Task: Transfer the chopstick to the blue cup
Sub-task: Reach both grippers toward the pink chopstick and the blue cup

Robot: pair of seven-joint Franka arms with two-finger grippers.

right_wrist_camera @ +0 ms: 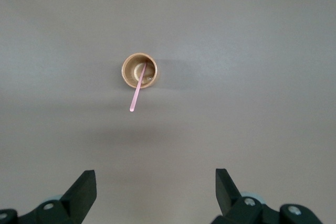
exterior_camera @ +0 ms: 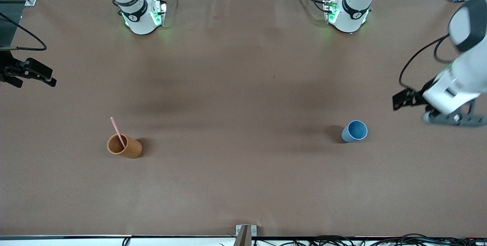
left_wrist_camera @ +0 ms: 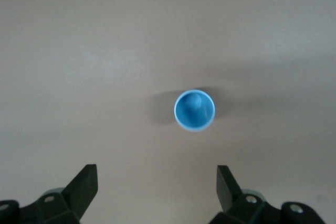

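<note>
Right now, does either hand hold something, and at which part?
Nothing is held. The left hand and right hand are open in the air; the chopstick stands in the orange cup.

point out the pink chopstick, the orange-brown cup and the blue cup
thin pale-pink chopstick (exterior_camera: 116,128): front view, mid-shaft above the rim
orange-brown cylindrical cup (exterior_camera: 131,150): front view, outer wall
small blue cup (left_wrist_camera: 194,110): left wrist view, inside bottom

The chopstick's (exterior_camera: 118,132) lower end is disappearing inside the orange-brown cup (exterior_camera: 124,146), so its tip is staying hidden. The picture's edge at nine o'clock is cutting off the right hand (exterior_camera: 38,74) in the front view, leaving only dark parts showing. The left hand (exterior_camera: 437,110) is blurring at three o'clock, its fingers too smeared to read. Both wrist views are cropping their own fingers (left_wrist_camera: 84,184) at six o'clock.
</note>
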